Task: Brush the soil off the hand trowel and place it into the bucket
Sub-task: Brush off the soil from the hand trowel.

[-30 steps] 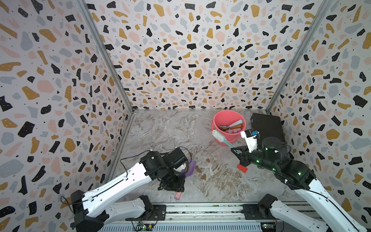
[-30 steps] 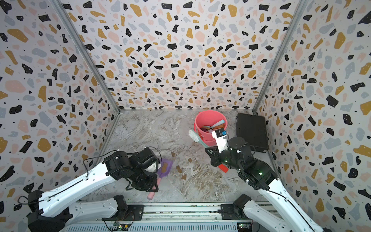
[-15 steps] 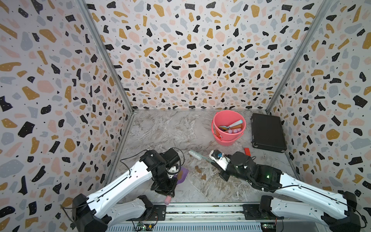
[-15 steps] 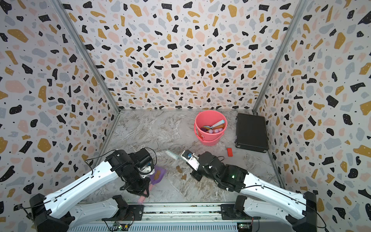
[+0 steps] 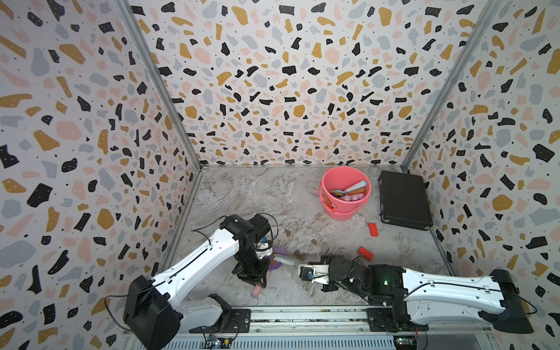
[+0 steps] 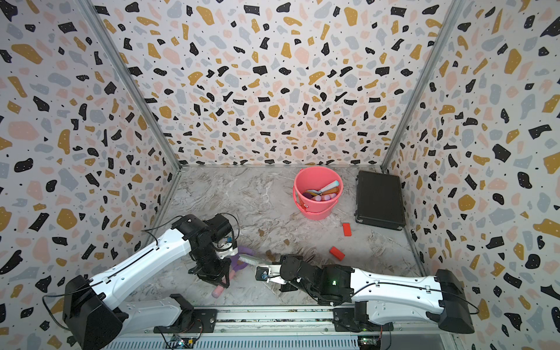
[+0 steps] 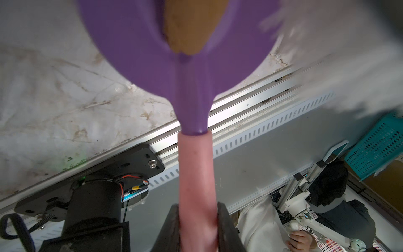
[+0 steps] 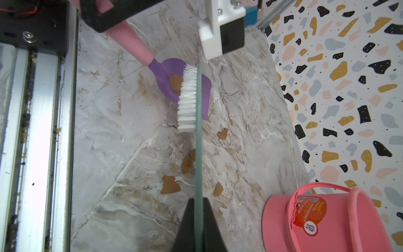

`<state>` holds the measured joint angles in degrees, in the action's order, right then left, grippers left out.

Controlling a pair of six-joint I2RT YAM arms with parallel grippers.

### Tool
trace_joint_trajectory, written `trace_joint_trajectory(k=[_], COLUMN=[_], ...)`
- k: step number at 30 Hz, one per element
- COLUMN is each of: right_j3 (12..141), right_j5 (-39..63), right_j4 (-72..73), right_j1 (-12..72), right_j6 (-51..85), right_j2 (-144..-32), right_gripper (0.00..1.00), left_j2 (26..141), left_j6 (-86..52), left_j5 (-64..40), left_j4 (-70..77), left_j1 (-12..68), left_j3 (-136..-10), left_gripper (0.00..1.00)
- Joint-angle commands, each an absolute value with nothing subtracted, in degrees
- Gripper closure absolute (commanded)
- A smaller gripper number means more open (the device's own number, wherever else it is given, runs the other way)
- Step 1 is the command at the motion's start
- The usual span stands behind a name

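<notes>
At the worktop (image 5: 257, 194) front, the left fingers (image 7: 226, 231) grip the purple hand trowel (image 7: 189, 76) by its pink handle, the right fingers (image 8: 185, 231) clamp a brush (image 8: 187, 98) with bristles over its blade beside soil (image 8: 175, 82), the bucket (image 5: 342, 212) well apart.

The hand trowel (image 5: 275, 266), a purple plastic blade on a pale pink handle, sits low and left of centre in both top views. Its blade is down by the marble floor (image 5: 272, 197). The handle slants toward the bottom edge, clamped in the left gripper (image 7: 198, 229).

One flat brown blob of soil (image 8: 175, 83) clings to the blade near its neck. The white bristles of a green-backed brush (image 8: 187, 98) hover over the blade's edge, not touching that blob. More soil blobs (image 5: 287, 232) lie loose on the floor, up-frame and to the right of the blade.

The round coral-pink plastic bucket (image 5: 342, 213) stands upright in the upper right of the floor, well apart from the trowel. It holds pastel-handled tools (image 5: 351, 191) and has a round sticker (image 8: 309, 212) on its side.
</notes>
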<state>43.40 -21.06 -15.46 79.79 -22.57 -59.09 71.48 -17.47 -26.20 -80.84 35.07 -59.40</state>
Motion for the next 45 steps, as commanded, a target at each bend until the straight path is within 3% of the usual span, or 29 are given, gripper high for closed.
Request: trace_joint_trajectory(k=[1,15,28,36,45], right_j3=[45.2,45.0,41.1,45.2,47.2], right_j5=[-23.8,-33.7,-47.5,-37.4,-34.0], right_j4=[-15.3,-13.7,-17.1,-17.8,-15.4], right_j1=[81.3,82.4,79.0,82.3,85.0], right_j6=[-26.6,-30.1,-35.3,-32.4,-35.3], right_j2=[-59.0,-65.4,-61.0,-55.9,-65.1], right_gripper=[1.00,1.00,1.00,1.00,1.00], left_j2=[72.5,71.6,72.0,73.1,73.7], left_j6=[-15.0,-14.8,-15.4,-15.8,-15.4], left_j5=[-28.2,-28.8,-30.8,-30.6,-30.5], left_j4=[-80.8,-82.5,-81.8,-81.0,-81.6], left_j1=[34.7,34.6,34.6,34.6,34.6], left_j3=[-62.5,-65.0,-66.2,-66.9,-67.9], left_gripper=[1.00,1.00,1.00,1.00,1.00])
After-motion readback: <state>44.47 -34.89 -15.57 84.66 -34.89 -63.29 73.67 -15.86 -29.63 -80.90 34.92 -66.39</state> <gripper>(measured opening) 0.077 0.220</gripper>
